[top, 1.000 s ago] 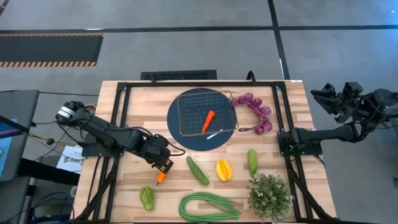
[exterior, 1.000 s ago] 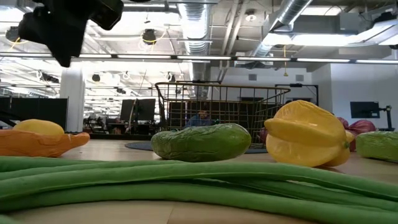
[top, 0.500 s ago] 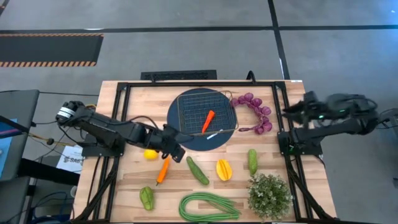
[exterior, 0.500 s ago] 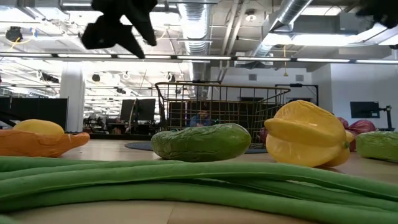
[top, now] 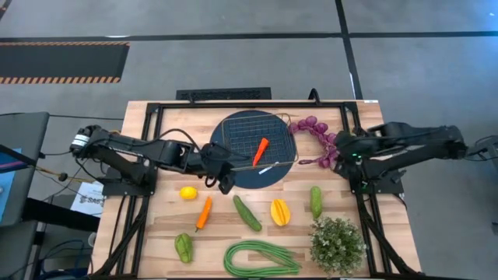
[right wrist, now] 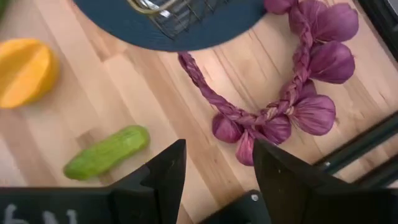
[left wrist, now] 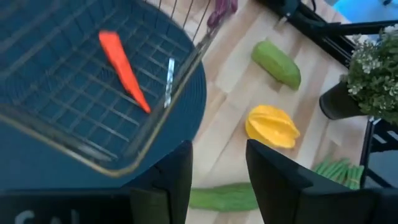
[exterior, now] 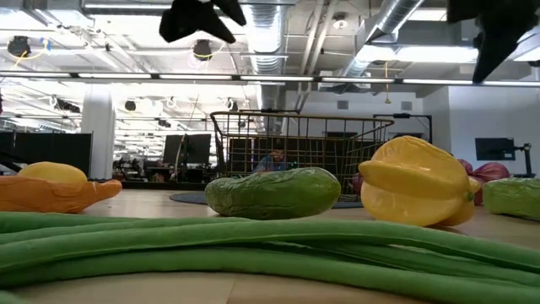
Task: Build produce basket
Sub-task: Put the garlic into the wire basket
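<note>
While the right pincer, open and empty, is hovering above the braided purple string of bulbs, its trailing tail risks snagging the square wire-mesh basket

My surface is pale wood grain. On it sits a dark blue plate under a brass-coloured wire-grid basket holding a red-orange carrot. Nearby lie a purple braided string, a yellow starfruit and green beans.
</note>
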Robot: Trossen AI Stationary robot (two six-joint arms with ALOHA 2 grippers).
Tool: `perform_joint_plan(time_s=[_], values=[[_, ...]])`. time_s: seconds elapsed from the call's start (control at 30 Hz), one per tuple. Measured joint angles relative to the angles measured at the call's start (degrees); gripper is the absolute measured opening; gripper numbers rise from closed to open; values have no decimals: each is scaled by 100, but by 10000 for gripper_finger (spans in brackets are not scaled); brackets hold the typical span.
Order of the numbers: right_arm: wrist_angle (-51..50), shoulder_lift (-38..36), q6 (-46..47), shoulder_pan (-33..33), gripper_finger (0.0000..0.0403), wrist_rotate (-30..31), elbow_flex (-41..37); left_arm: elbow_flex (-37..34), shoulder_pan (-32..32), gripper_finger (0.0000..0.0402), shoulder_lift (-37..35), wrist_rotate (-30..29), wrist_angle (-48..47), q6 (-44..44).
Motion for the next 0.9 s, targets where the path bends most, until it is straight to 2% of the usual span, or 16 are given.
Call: perform_joint_plan(time_s=[0.2,0.37,0.47,0.73,0.9], values=[[425,911,-128,-68,195,-73,-2,37,125,137,0,26,-47,645],[1296,1488,-398,-84,195,-132,-2,39,224,137,0,28,-287,934],[1433,1782,-512,-274,194,-144,-30,39,282,137,-2,30,-348,1050],[2244,1776,-666,-1019,193,-824,-1069,39,287,137,-4,25,-494,1257],[2729,1675,-1252,-1512,193,-1100,-1523,39,336,137,-4,-2,-504,1258]])
